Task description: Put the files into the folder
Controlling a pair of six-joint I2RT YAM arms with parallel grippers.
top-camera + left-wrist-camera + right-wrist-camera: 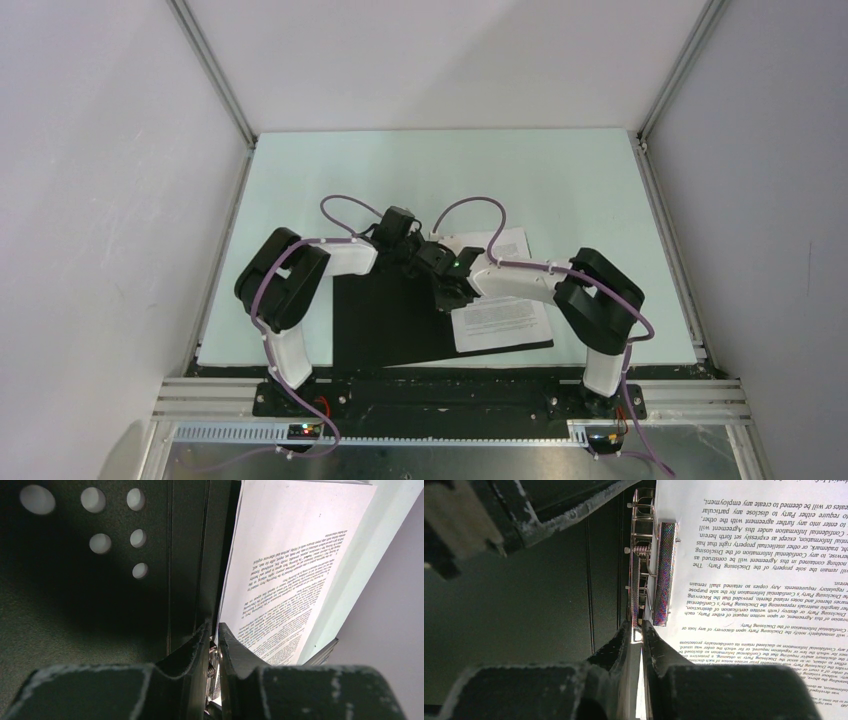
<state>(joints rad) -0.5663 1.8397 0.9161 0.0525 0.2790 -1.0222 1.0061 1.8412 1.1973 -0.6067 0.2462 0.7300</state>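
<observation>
Top external: the folder (385,325) lies open with the files (500,318) on its right half. Left wrist: the left gripper (214,627) is closed on the clip (213,656) at the spine. Right wrist: the right gripper (640,625) pinches that clip beside the files; clamping appears to be in hand, and the next move likely calls for release, then closing the folder.

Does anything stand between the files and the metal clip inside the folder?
Nothing visible does. The files lie on the open folder, their edge close beside the metal clip, which the right gripper pinches. Whether the edge is already under the clip bar, I cannot tell.
</observation>
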